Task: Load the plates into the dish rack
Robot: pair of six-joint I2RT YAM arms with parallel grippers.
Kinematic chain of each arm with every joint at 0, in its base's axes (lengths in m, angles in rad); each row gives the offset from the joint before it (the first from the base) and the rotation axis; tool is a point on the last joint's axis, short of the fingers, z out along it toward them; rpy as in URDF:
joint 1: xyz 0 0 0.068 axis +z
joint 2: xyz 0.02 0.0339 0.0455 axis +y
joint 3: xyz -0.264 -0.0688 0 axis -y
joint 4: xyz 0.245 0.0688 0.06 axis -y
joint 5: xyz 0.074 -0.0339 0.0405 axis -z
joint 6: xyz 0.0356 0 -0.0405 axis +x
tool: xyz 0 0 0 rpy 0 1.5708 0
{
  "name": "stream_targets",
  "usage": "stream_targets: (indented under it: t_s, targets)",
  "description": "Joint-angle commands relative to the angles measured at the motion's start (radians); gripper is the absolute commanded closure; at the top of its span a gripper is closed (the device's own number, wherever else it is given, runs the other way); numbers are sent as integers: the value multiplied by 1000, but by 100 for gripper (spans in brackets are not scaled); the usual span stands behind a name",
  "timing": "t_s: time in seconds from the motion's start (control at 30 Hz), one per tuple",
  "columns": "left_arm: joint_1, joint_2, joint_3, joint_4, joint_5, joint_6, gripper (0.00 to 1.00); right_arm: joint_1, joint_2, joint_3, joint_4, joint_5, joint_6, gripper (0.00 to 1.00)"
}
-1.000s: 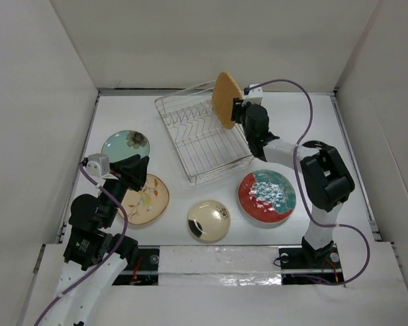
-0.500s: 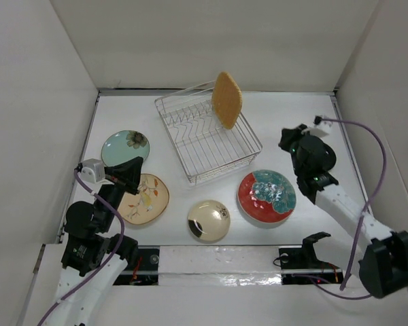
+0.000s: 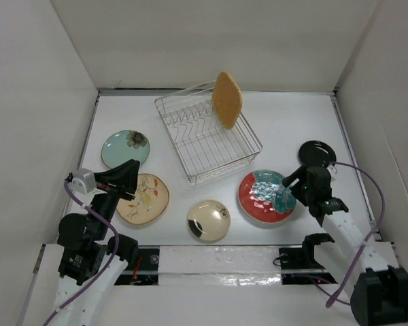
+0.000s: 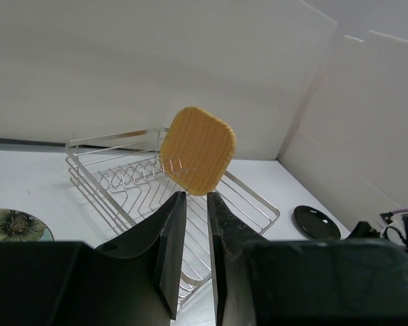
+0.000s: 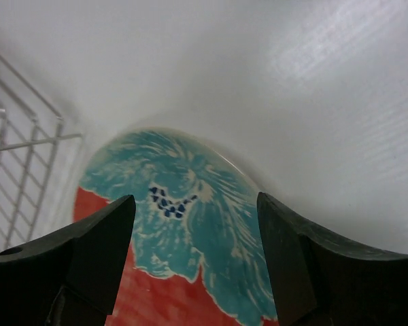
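Note:
The orange plate (image 3: 226, 100) (image 4: 197, 149) stands on edge in the far right part of the dish rack (image 3: 171, 139) (image 4: 251, 197). The red plate (image 3: 258, 200) (image 5: 170, 272) lies flat on the table. My right gripper (image 3: 286, 193) (image 5: 195, 200) hovers open over its right rim, jaws wide, holding nothing. My left gripper (image 3: 132, 176) (image 4: 196, 195) hangs above the beige floral plate (image 3: 146, 199), pointing toward the rack. Its jaws are parted by a narrow gap and hold nothing. The pale teal plate (image 3: 124, 147) (image 4: 13, 225), cream plate (image 3: 209, 220) and black plate (image 3: 317, 152) (image 4: 315, 221) lie on the table.
White walls enclose the table on the left, back and right. The rack sits diagonally at the back centre, its upright prongs bare except for the orange plate. The black plate lies close to the right arm's wrist.
The right gripper let go of the orange plate in the rack, swung back right and came down open over the red plate. The left arm barely moved.

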Motion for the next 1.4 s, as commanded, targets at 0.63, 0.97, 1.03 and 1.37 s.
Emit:
stream_targets:
  t_s: [0.63, 0.97, 1.03, 1.37]
  targets:
    - [-6, -57, 12, 44, -7, -1, 83, -149, 88, 125, -28, 110, -27, 28]
    - [-6, -49, 12, 44, -7, 2, 83, -555, 443, 102, 399, -80, 22, 35]
    - [-6, -46, 12, 44, -8, 4, 83, -607, 547, 122, 449, -117, 42, 37]
    - [-6, -37, 14, 46, -5, 4, 83, -652, 643, 172, 485, -187, 79, 49]
